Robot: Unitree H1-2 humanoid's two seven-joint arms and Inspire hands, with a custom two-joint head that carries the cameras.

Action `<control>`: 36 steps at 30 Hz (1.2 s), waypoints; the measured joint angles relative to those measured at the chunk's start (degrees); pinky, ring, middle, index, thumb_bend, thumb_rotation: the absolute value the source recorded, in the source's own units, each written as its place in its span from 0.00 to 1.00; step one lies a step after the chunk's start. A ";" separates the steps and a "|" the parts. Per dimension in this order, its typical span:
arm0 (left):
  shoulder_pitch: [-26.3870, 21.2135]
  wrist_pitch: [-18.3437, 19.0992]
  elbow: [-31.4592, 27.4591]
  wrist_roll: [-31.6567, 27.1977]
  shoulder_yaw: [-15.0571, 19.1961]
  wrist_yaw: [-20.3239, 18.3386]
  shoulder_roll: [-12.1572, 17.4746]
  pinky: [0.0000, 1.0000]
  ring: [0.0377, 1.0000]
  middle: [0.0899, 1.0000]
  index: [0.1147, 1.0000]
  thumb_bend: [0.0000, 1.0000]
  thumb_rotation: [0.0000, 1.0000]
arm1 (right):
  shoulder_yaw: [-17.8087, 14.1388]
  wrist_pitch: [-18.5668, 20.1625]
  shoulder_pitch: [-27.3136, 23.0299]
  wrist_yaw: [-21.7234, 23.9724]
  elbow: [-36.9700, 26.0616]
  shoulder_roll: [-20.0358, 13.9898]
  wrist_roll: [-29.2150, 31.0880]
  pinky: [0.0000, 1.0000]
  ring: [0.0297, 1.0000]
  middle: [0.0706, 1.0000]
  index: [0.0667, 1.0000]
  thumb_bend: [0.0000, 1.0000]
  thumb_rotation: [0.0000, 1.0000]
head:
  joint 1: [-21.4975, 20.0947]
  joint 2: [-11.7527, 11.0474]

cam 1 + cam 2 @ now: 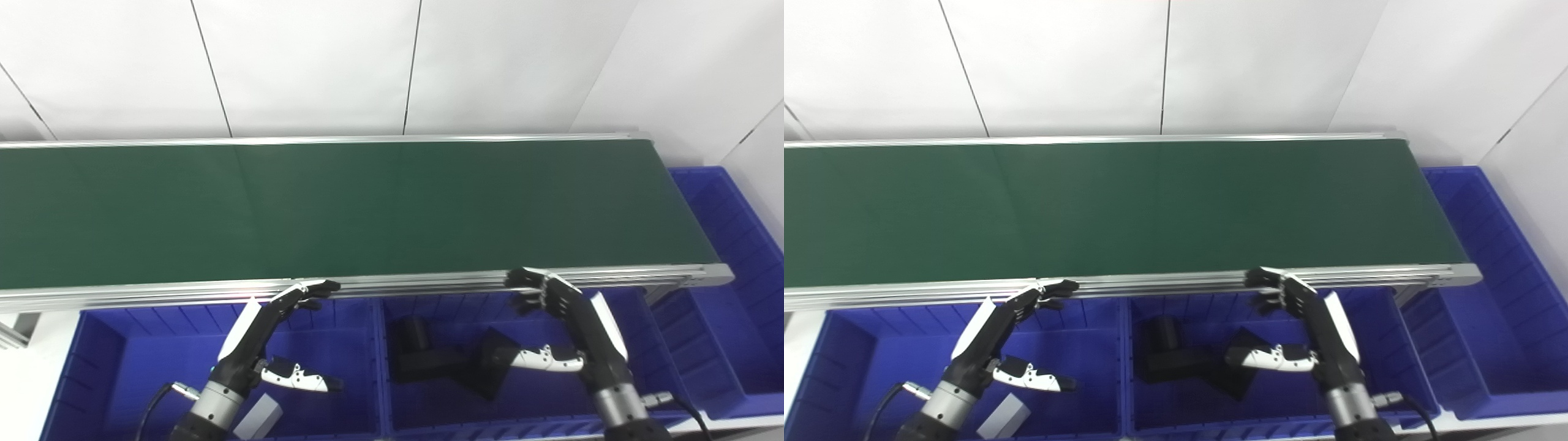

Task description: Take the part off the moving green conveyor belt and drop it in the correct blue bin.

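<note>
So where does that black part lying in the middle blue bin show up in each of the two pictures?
Left eye view: black part lies low, right of centre, beside the right hand.
Right eye view: same part sits at the centre, low.
Shared landmark: the conveyor belt's right end corner.

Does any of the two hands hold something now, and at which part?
No. The left hand and the right hand are open and hold nothing.

White wall panels (pixel 306 61) stand behind, split by thin dark seams (pixel 412 67). A cable (pixel 153 401) curves at lower left.
</note>
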 measured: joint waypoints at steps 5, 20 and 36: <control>0.03 0.00 0.07 0.54 0.07 0.00 -0.27 0.70 0.78 0.80 0.74 0.98 0.09 | 3.42 0.06 -1.22 2.17 -3.21 1.10 1.87 0.56 0.63 0.73 0.70 1.00 0.28 | 1.59 -0.35; 0.18 0.00 0.48 1.33 -0.03 0.02 -2.01 0.72 0.78 0.79 0.73 0.97 0.09 | 7.47 0.85 -5.40 2.70 2.65 5.04 0.69 0.53 0.60 0.71 0.68 1.00 0.25 | 7.04 0.35; 0.34 0.02 0.38 2.75 -0.06 0.06 -2.25 0.72 0.78 0.79 0.74 0.97 0.11 | 10.18 0.36 -6.31 2.11 9.56 7.18 -5.52 0.54 0.60 0.70 0.67 1.00 0.29 | 13.98 1.32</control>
